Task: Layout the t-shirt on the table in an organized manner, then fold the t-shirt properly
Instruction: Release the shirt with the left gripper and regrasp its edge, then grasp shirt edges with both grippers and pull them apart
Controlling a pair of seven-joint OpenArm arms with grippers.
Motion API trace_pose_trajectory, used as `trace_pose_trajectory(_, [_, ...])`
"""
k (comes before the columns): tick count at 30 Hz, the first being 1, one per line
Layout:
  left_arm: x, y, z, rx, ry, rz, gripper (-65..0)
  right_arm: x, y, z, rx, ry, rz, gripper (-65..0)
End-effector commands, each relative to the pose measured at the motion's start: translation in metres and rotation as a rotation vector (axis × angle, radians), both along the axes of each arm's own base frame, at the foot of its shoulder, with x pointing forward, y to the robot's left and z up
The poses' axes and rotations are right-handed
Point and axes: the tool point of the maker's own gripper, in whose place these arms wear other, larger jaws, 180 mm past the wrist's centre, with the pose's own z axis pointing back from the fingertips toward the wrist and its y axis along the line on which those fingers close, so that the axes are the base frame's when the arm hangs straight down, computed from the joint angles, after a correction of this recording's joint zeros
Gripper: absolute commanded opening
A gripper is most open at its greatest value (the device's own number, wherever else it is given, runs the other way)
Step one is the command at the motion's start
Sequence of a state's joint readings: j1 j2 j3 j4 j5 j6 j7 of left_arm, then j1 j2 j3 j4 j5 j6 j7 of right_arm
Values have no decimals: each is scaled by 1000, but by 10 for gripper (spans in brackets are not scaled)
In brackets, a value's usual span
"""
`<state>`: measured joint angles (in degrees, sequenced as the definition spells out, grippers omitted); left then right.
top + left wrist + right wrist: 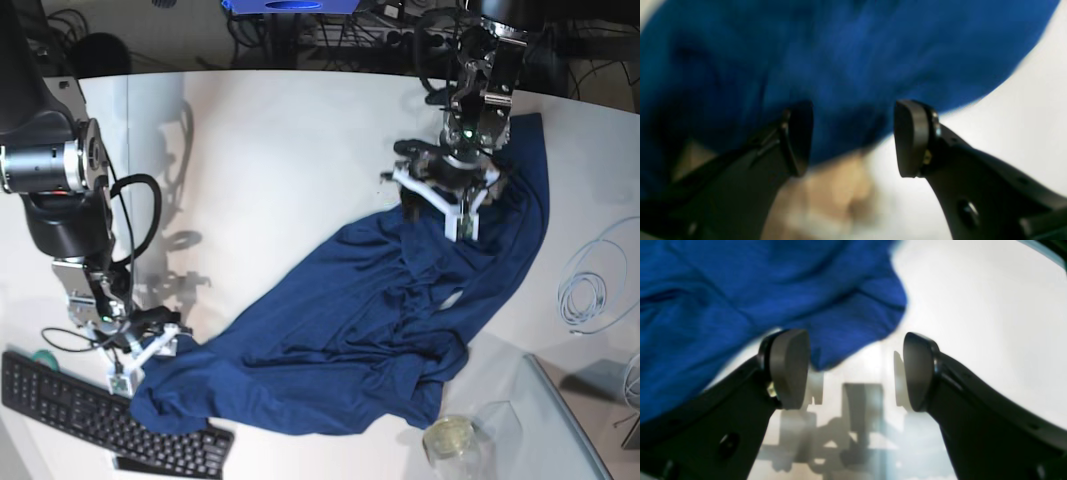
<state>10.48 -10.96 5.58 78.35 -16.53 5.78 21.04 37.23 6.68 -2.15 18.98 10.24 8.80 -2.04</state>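
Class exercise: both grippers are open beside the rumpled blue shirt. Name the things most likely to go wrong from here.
1. The t-shirt lies bunched and creased; folding it now would probably lock in the wrinkles.
2. One corner lies right by the keyboard, where the right gripper hovers; a pull there could catch it.
3. The left gripper sits over folded fabric and may pinch two layers.

Blue t-shirt [740,290] beside parted jaws

Navy t-shirt [360,320] — crumpled, spread diagonally across the white table [270,150]
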Motion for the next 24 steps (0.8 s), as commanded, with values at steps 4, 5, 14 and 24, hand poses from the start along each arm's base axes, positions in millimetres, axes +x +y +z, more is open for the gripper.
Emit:
trace_pose_trajectory(4, [-4, 26, 2, 61, -14, -20, -285, 20, 1, 22, 2, -65, -1, -242])
trace_pose_trajectory(5, [-10, 35, -1, 82, 3, -24, -285, 20, 6, 22, 8, -65, 5, -257])
trace_pose_trajectory(14, [-17, 60, 54, 92, -125, 37, -285, 30, 18, 37, 21, -114, 22, -572])
trace_pose_trajectory(24, [75, -23, 80, -92, -270, 78, -286, 16, 34, 20, 41, -78, 36, -579])
